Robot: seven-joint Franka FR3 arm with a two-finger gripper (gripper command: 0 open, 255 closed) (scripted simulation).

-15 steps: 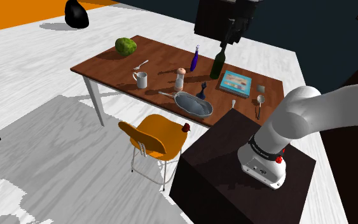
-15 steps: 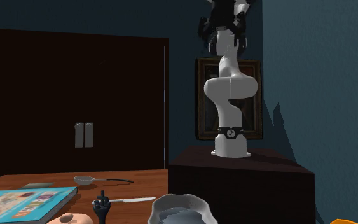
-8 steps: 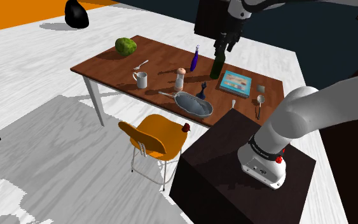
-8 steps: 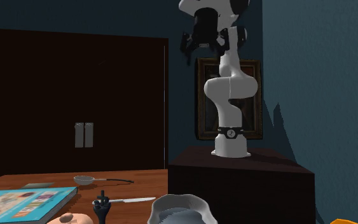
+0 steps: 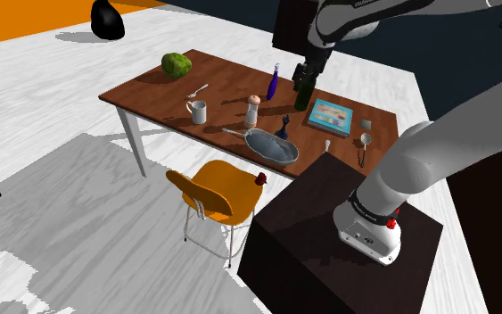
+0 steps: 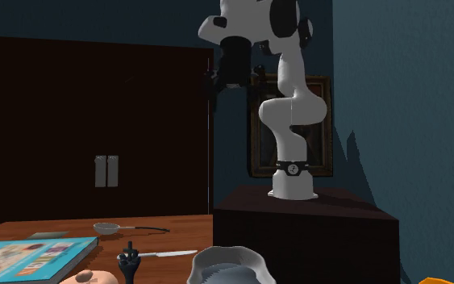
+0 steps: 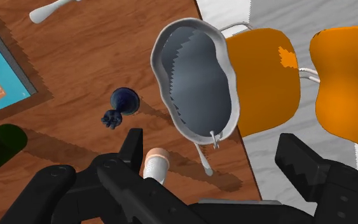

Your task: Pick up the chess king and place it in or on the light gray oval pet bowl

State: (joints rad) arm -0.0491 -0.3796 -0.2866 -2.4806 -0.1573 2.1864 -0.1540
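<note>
Two gripper (image 7: 210,137) fingers (image 7: 133,145) stood wide apart, empty, blue chess king (image 7: 121,105) just beyond one finger, beside gray oval pet bowl (image 7: 196,76), shaker (image 7: 155,164) half hidden behind that finger.

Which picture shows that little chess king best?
The wrist view: the king stands close, seen from above, beside the bowl. The shoulder view shows it small and far; the second exterior view shows it side-on at the bottom edge.

"Driven" on book cover (image 7: 2,63), "GN" below
</note>
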